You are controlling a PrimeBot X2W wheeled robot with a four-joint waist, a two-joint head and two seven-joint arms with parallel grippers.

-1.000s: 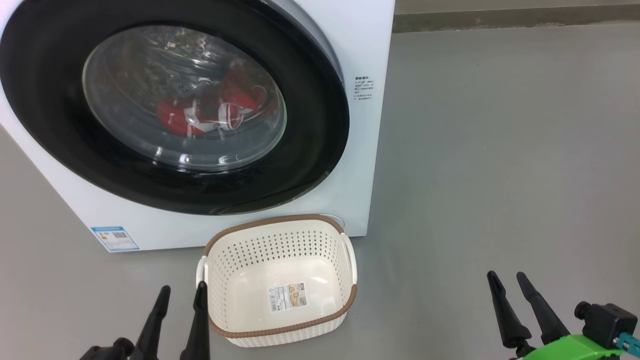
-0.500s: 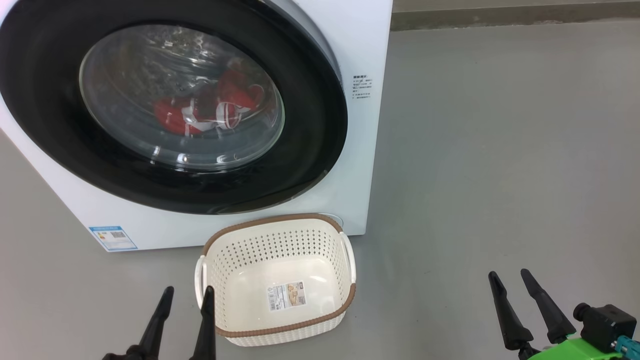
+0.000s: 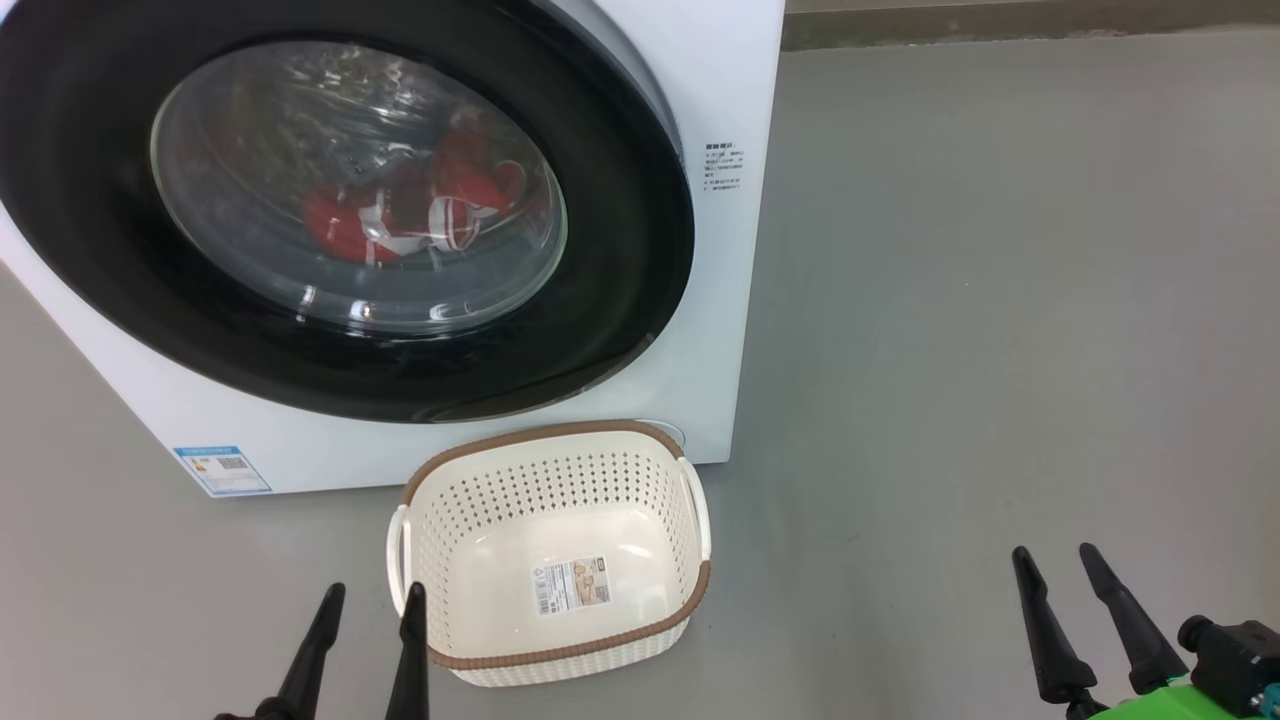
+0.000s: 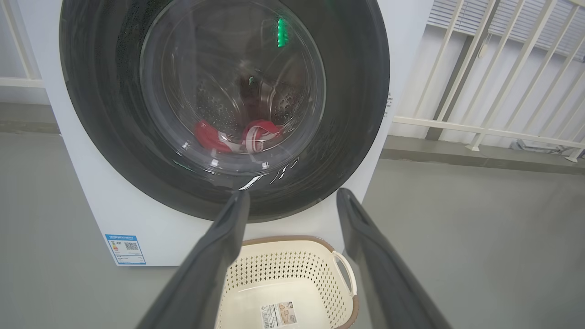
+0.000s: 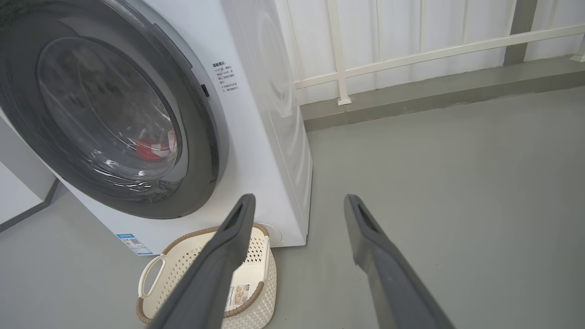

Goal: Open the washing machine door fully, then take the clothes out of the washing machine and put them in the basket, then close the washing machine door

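2 empty, wide-spread sets: left fingers [image 3: 410, 650] beside basket [image 3: 540, 432] rim, right fingers [image 3: 1038, 620] over floor [image 3: 950, 350].

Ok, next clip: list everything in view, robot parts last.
washing machine: one, white, on the floor.
washing machine door: one, black rim, clear glass, machine's front.
clothes: small heap, red and white, inside the machine.
basket: one, cream, brown rim, floor before the machine.
paper label: one, white, basket's bottom.
blue label: one, machine's lower corner.
railing: one, white, behind the machine.
left gripper: one, dark, open, beside the basket.
right gripper: one, dark, open, above bare floor.
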